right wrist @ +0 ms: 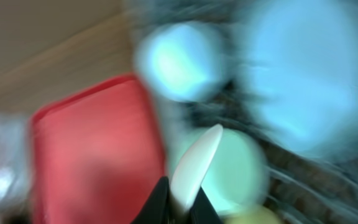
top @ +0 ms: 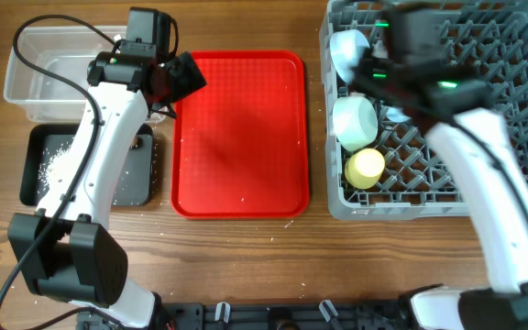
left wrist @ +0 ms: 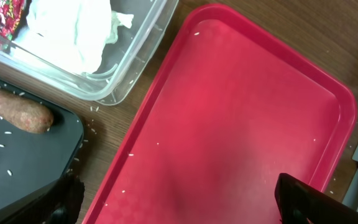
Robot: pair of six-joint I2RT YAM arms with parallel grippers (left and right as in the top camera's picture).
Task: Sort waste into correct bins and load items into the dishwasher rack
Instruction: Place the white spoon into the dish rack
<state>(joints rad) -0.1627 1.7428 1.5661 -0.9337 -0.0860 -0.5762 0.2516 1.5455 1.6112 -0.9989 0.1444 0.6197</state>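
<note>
My left gripper [top: 178, 79] [left wrist: 185, 208] is open and empty over the far left corner of the red serving tray [top: 241, 137] [left wrist: 241, 118]. The clear tub [top: 26, 87] [left wrist: 135, 62] holds the red-and-white wrapper [left wrist: 2, 15] and the white tissue [left wrist: 73, 31]. The black tray [top: 136, 183] [left wrist: 36, 162] holds rice grains [top: 58, 160] and the brown stick [left wrist: 14, 112]. My right gripper [top: 374, 75] [right wrist: 182, 202] is shut on the white spoon [right wrist: 194, 165] over the grey rack [top: 521, 92]. The rack holds two light blue bowls [top: 346, 50] [top: 356, 119] and the yellow cup [top: 367, 168]. The right wrist view is blurred.
A few rice grains [left wrist: 196, 33] lie on the red serving tray and on the wood beside the black tray. The wooden table [top: 246, 266] runs along the front. The right arm [top: 484, 174] covers much of the rack's middle.
</note>
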